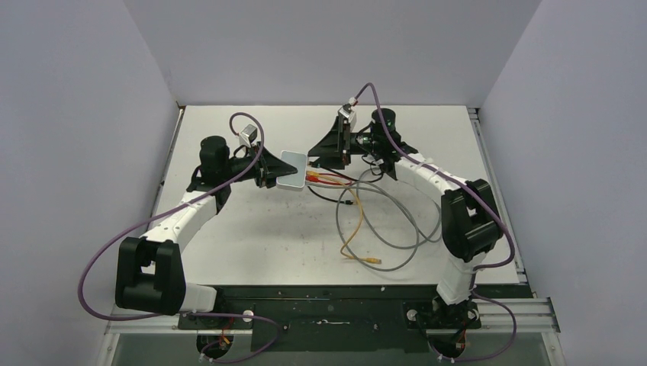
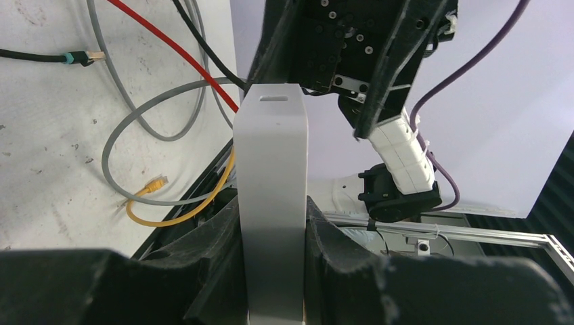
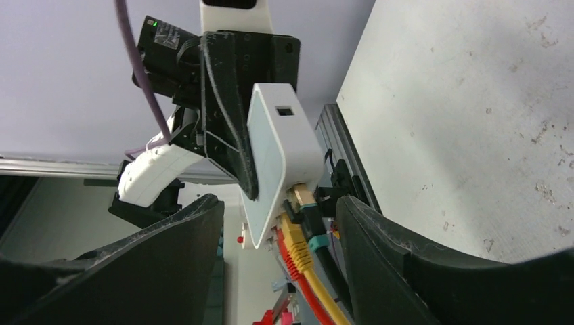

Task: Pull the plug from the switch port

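Note:
The switch is a flat pale grey-white box [image 1: 294, 169] held off the table. My left gripper [image 1: 273, 169] is shut on its edge; the left wrist view shows the box [image 2: 271, 176] pinched between the two fingers [image 2: 338, 257]. In the right wrist view, the box [image 3: 277, 156] has a yellow plug [image 3: 296, 240], a red plug [image 3: 285, 256] and a black plug with a teal band [image 3: 315, 218] in ports on its lower edge. My right gripper [image 3: 277, 206] is open, its fingers either side of these plugs without gripping. It also shows in the top view [image 1: 329, 162].
Grey cable loops [image 1: 381, 221] and a yellow cable with a loose plug end [image 1: 371, 261] lie on the table right of centre. A loose black plug with a teal band [image 2: 76, 59] lies on the table. Walls enclose the table on three sides.

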### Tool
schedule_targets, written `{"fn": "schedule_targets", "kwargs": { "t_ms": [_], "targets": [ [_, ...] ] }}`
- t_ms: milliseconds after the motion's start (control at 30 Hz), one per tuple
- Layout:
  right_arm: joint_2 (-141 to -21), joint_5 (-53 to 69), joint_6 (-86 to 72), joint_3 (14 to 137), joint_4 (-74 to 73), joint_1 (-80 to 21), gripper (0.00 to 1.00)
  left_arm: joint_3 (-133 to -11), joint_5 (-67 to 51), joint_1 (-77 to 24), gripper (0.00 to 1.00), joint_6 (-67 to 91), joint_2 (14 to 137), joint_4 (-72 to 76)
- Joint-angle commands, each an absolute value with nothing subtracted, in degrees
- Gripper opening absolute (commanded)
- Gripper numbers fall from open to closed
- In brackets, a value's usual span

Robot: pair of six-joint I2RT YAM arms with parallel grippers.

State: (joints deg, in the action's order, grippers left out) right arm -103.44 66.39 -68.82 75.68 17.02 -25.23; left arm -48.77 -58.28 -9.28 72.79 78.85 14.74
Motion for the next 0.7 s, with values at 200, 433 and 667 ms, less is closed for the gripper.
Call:
{"fn": "schedule_targets", "kwargs": {
  "t_ms": [200,433,667],
  "targets": [
    [-105.4,67.9,-73.1,73.2,24.9,-25.9,0.64,-50.4,-59.3,-9.4,0.0,73.2,77.6,18.0],
    [-106.7,68.8,-88.8,69.2,48.5,-26.7,0.53,-50.3,-59.1,-9.4,0.0,73.4,77.5,18.2],
    [-108.0,68.8,-97.1,67.0,59.8,-27.0,0.48,-50.6,-59.1,-9.5,0.0,73.5,77.5,18.3]
  ]
}}
